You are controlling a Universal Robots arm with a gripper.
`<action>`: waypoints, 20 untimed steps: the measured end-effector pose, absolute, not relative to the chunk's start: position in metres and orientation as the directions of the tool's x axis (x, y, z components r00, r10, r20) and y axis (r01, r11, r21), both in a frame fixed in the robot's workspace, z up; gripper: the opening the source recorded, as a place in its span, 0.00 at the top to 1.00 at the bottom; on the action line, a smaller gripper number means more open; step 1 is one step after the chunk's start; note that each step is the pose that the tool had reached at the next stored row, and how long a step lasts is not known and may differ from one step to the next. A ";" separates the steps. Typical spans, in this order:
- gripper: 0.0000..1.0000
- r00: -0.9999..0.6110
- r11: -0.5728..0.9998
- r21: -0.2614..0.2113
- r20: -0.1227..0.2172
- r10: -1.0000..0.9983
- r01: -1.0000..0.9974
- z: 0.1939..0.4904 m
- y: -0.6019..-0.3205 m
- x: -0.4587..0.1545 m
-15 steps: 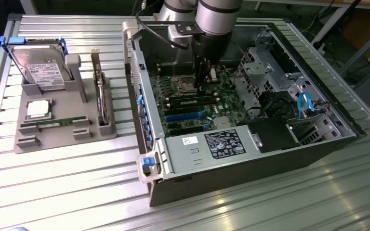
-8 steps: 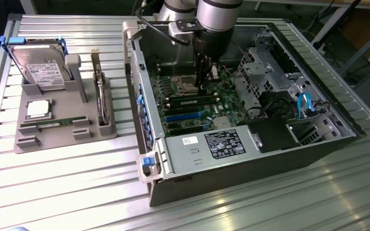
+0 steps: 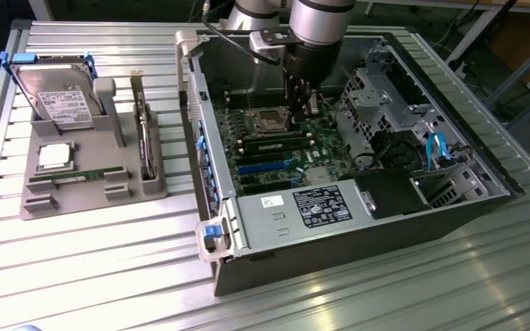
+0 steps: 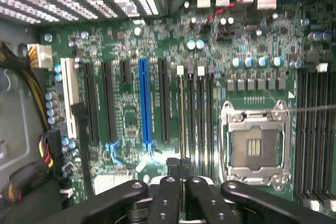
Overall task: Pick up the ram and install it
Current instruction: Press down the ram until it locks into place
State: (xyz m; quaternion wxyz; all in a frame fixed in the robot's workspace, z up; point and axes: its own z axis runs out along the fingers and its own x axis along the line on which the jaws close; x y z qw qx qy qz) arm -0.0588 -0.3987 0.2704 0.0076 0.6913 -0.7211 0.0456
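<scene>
The pincer (image 3: 300,103) hangs inside the open metal computer case (image 3: 449,214), above the green motherboard (image 3: 283,148); whether it pinches anything, I cannot tell. The ram (image 3: 77,175), a thin green stick, stands on its long edge in the grey holder (image 3: 39,200) well away from the pincer, its long axis running across the exterior view.

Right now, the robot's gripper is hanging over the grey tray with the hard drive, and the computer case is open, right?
Not quite. The gripper hangs inside the open computer case, above the motherboard, not over the grey tray with the hard drive. The exterior view shows it.
</scene>
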 end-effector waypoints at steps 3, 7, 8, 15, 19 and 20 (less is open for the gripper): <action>0.89 -0.044 0.040 -0.055 0.075 -0.996 -0.998 0.270 -0.399 -0.041; 0.89 -0.044 0.039 -0.055 0.082 -0.996 -0.998 0.270 -0.398 -0.015; 0.89 -0.044 0.039 -0.056 0.085 -0.995 -0.998 0.270 -0.397 -0.009; 0.89 -0.044 0.038 -0.056 0.103 -0.994 -0.998 0.254 -0.397 -0.009; 0.89 -0.044 0.038 -0.056 0.103 -0.994 -0.998 0.243 -0.392 -0.009; 0.89 -0.044 0.038 -0.056 0.104 -0.994 -0.998 0.242 -0.391 -0.009</action>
